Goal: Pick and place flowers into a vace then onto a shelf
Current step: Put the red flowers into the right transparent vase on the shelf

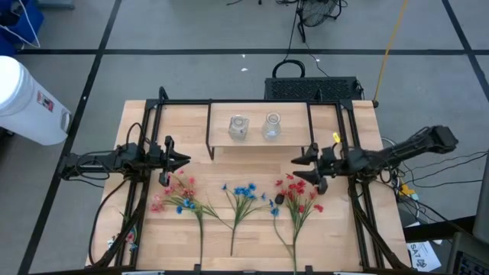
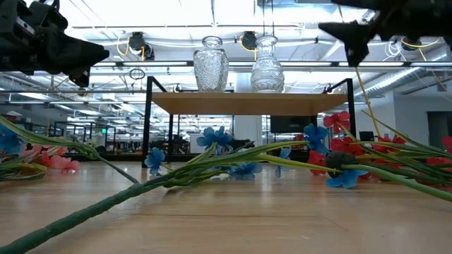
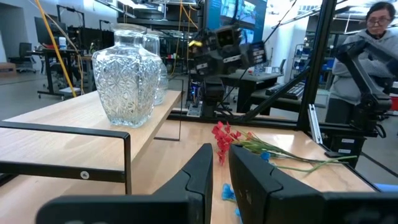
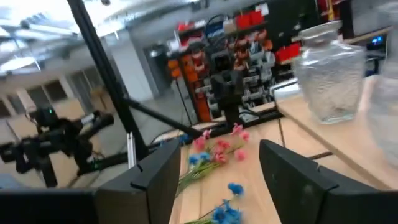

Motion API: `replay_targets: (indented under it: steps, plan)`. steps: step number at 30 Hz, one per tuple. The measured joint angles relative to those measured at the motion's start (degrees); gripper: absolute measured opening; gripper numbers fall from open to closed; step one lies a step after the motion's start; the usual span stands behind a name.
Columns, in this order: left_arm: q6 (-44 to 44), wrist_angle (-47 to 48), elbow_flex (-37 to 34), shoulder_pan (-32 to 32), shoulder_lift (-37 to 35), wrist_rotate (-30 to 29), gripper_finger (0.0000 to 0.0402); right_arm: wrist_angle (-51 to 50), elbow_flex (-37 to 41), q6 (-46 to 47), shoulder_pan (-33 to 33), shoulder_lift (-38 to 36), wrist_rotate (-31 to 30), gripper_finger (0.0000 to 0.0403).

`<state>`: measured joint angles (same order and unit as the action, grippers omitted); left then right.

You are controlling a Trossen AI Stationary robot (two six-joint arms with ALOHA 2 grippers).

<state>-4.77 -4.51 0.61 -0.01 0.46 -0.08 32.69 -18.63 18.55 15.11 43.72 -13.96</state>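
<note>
Three flower sprays lie flat on the wooden table, blossoms toward the shelf and stems toward the near edge: pink (image 1: 176, 197), blue (image 1: 244, 192) and red (image 1: 299, 195). Two clear glass vases (image 1: 238, 127) (image 1: 272, 126) stand on the low light-wood shelf (image 1: 260, 145), also seen from the low view (image 2: 212, 65) (image 2: 267, 65). My left gripper (image 1: 186, 160) (image 3: 221, 155) hovers slightly open above the table, just beyond the pink blossoms. My right gripper (image 1: 295, 169) (image 4: 221, 149) hovers open just beyond the red blossoms (image 2: 346, 141). Neither touches anything.
A black metal frame (image 1: 160, 103) borders the table, with rails running along both sides under the arms. A person (image 3: 373, 37) stands beyond the table's right side. A white container (image 1: 27, 95) sits on the floor at the left. Bare wood lies between shelf and blossoms.
</note>
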Motion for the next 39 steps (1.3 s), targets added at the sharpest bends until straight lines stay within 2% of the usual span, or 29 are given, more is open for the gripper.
replay_targets:
  steps: [5, 8, 12, 16, 21, 26, 33, 39]
  plan:
    - [0.01, 0.0, 0.01, 0.01, -0.01, 0.0, 0.0058, -23.19, -12.88, 6.68, 3.83, 5.35, -6.63, 0.0218]
    - [0.0, 0.0, 0.0, 0.01, -0.02, 0.0, 0.0058, -35.88, -19.53, 14.91, 5.05, 9.13, -8.43, 0.0223]
    - [0.02, 0.0, -0.01, 0.0, -0.02, 0.0, 0.0058, -44.97, -25.7, 27.99, 5.92, 13.98, -2.85, 0.0224]
    - [0.02, 0.0, -0.01, 0.0, 0.0, 0.0, 0.0058, -51.9, -27.89, 41.81, 7.68, 18.63, 2.59, 0.0224]
    - [0.02, -0.01, 0.0, 0.01, -0.02, 0.0, 0.0058, -54.76, -27.89, 56.77, 11.44, 24.68, 9.63, 0.0224]
    - [0.01, 0.0, -0.01, 0.0, -0.01, 0.0, 0.0058, -51.63, -27.91, 69.67, 15.99, 29.56, 14.08, 0.0224]
    - [0.0, 0.0, -0.01, 0.0, 0.0, 0.0, 0.0058, -47.27, -27.91, 83.19, 22.04, 34.74, 14.1, 0.0224]
    - [0.02, 0.0, -0.01, 0.0, -0.02, 0.0, 0.0058, -45.57, -27.91, 87.68, 24.01, 39.54, 14.34, 0.0224]
